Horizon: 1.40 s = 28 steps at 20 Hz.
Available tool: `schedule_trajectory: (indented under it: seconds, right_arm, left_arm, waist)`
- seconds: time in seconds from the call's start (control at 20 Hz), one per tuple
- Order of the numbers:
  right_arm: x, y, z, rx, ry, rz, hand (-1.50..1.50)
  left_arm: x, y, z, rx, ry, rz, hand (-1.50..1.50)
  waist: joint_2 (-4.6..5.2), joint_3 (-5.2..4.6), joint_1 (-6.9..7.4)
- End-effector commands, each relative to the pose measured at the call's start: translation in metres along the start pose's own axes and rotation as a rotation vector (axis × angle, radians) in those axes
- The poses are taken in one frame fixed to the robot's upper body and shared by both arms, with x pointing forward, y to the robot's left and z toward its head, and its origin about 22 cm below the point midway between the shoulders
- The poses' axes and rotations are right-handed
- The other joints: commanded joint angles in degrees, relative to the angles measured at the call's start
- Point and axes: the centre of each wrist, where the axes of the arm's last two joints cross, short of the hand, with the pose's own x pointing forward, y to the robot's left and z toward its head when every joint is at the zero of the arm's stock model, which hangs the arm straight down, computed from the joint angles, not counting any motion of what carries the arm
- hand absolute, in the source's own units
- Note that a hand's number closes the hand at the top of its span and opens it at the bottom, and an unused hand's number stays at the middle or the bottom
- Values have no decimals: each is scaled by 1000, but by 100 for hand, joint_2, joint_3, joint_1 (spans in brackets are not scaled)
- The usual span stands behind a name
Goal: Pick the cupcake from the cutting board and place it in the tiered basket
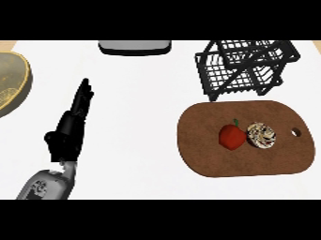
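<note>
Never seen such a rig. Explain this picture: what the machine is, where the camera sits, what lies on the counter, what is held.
One view, as from a humanoid robot's head, looking steeply down at a white counter. At lower left a grey forearm ends in the black left hand, fingers straight, holding nothing; the right hand is out of view. At right lies a brown cutting board carrying a cupcake with a red fruit beside it. Behind it stands the black wire tiered basket, where the cupcake should go. A large bowl sits at the left edge, a grey object at the top.
</note>
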Motion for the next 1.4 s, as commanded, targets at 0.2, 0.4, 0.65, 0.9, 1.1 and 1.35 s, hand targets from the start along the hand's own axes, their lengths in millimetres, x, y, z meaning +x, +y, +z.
schedule_trajectory:
  seconds: [0.2, 0.4, 0.65, 0.9, 1.1, 1.35]
  right_arm:
    - [2, 11, -17, 8, 80, 71, -150]
    - [-5, 17, -10, 10, 93, 122, -150]
    - [-18, 9, -31, 15, 88, 154, -150]
    - [-5, 38, -17, -3, 23, 259, -150]
    - [-16, 33, -35, -26, 36, 270, -150]
    - [-32, 40, -42, -75, 139, 242, -150]
  left_arm:
    - [2, -7, 1, 4, -2, 7, 0]
    - [12, -3, -1, 2, -11, -3, 0]
    - [12, -15, 7, -8, 10, 6, 0]
    - [-5, -8, 0, 9, 12, 7, 0]
    - [-8, 7, 9, 13, -2, -1, 0]
    - [3, -7, -9, 1, 17, -9, 0]
  waist:
    - [5, 2, 28]
    - [-2, 3, -1]
    - [4, 3, 27]
    - [0, 3, -16]
    - [1, 2, 12]
    - [4, 3, -4]
